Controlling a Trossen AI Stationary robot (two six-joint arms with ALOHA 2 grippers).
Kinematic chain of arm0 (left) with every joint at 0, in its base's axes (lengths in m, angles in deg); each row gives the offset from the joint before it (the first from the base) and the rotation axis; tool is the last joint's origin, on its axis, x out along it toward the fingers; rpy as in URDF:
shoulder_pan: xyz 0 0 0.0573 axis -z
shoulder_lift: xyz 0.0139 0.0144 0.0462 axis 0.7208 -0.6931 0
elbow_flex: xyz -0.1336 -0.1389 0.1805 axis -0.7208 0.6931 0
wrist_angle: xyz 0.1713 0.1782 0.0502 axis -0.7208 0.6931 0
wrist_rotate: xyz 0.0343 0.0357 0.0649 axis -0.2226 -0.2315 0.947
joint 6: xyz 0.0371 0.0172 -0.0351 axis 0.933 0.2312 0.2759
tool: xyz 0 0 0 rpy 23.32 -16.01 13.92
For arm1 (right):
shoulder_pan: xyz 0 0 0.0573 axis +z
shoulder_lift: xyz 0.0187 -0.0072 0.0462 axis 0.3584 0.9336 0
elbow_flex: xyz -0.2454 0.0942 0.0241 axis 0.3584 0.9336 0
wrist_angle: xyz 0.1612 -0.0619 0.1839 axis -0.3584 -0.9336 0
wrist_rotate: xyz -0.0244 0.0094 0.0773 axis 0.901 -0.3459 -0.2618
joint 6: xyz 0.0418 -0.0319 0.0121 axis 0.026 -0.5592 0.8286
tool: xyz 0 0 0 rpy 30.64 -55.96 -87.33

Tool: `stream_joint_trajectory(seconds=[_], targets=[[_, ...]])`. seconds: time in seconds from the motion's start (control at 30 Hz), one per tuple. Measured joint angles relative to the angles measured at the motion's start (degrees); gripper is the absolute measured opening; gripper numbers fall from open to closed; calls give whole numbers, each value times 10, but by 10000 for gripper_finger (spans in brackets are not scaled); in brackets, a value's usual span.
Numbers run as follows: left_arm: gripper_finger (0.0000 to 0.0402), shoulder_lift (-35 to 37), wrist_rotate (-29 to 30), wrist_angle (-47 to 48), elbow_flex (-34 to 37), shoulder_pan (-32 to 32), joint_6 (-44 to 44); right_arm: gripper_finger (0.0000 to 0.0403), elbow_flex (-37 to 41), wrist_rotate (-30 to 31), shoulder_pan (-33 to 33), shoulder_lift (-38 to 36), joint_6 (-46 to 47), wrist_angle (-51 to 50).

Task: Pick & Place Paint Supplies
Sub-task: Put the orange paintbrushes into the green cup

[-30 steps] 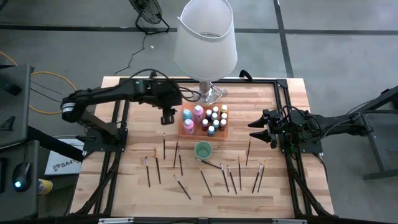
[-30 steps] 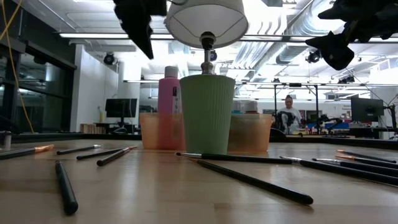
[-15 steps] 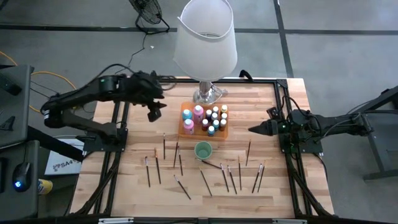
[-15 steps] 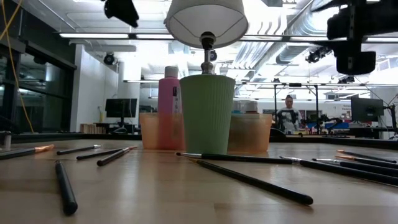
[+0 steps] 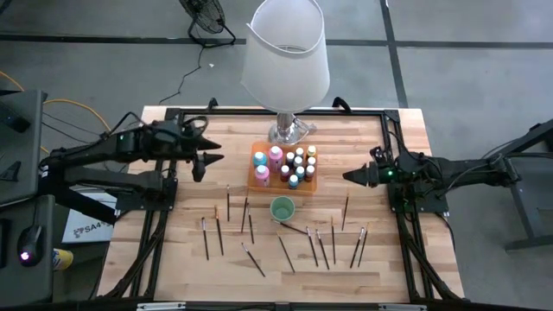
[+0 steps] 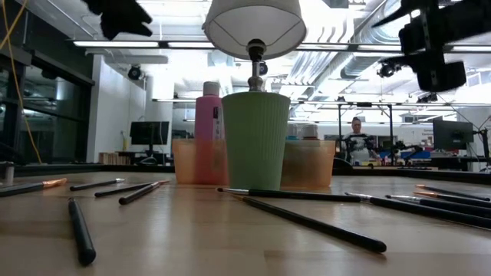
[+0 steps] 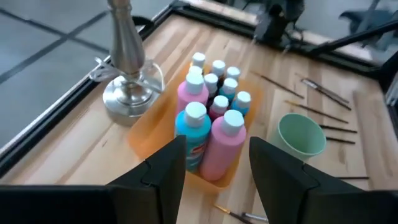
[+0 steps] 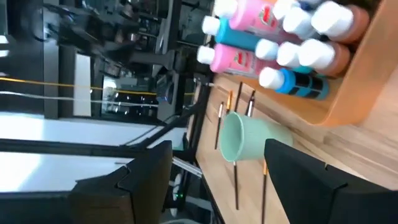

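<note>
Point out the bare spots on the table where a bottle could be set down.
Free: the wood between the lamp base and the table's left rail, and right of the orange tray. Crowded: the brushes spread around the green cup.

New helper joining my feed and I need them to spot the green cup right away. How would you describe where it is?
Start from the big white-shaded lamp at the table's far edge. Just in front of its silver base sits an orange tray packed with paint bottles. The green cup stands upright just in front of that tray, among the scattered brushes; it is the only open, pale green, round container on the table.
</note>
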Motion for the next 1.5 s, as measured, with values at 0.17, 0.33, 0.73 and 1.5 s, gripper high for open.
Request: stream_joint_trajectory(seconds=[0.17, 0.33, 0.73, 1.5], targets=[[172, 95, -28, -65, 92, -1, -28, 250, -106, 18, 0, 62, 6, -124], [172, 192, -75, -97, 162, -1, -38, 250, -227, 18, 0, 156, 59, -289], [172, 331, -160, -243, 346, -1, -74, 250, -384, -21, 14, 398, 205, -568], [172, 340, -128, -227, 398, -2, -8, 250, -251, -51, -69, 573, 162, -462]])
